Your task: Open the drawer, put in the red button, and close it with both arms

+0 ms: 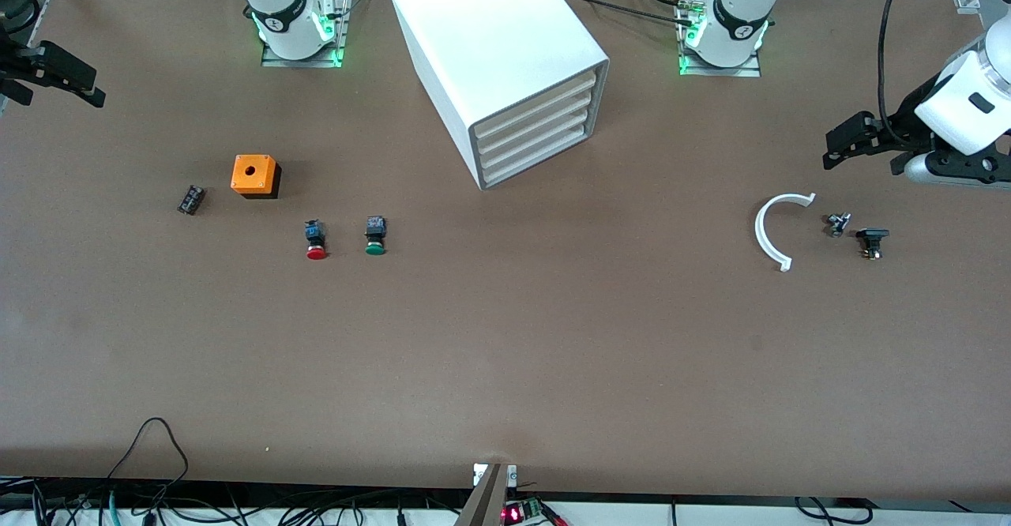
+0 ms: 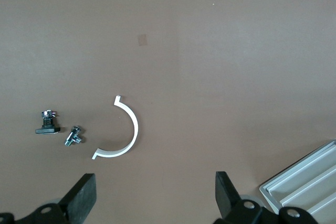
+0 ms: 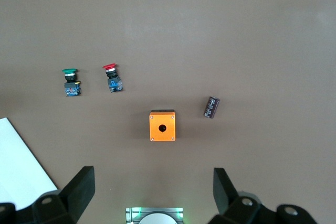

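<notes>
**Ana:** Both claws hang up in the air with nothing in them. Left claw [image 1: 839,147] is over the bench [image 1: 553,352] at the left arm's end, above the small parts there; in its wrist view the two black fingers [image 2: 84,195] stand wide apart.

**Ben:** And the right one?

**Ana:** Right claw [image 1: 79,88] is over the right arm's end of the bench. Its wrist view shows the fingers [image 3: 81,187] spread just as wide.

**Ben:** Where is the red button?

**Ana:** Red button [image 1: 315,240] lies on its side on the bench, cap toward the front camera, just beside the green button [image 1: 375,236], the two apart. An orange box [image 1: 254,175] with a hole in its top sits farther from the camera than the red button, and a small dark block [image 1: 190,200] lies toward the right arm's end from the box.

**Ben:** The drawer?

**Ana:** Cabinet [image 1: 497,60] stands between the two arm bases, turned at an angle. All four slat fronts sit flush, so the drawer [image 1: 539,119] is closed.

**Ben:** Any writing to read?

**Ana:** Only a mark on each arm's base ring and white print on the small dark block, too small to make out.

**Ben:** What lies under the left claw?

**Ana:** White half-ring [image 1: 772,230], a small metal fitting [image 1: 837,223] and a black part [image 1: 871,240], near each other, not touching.
</notes>
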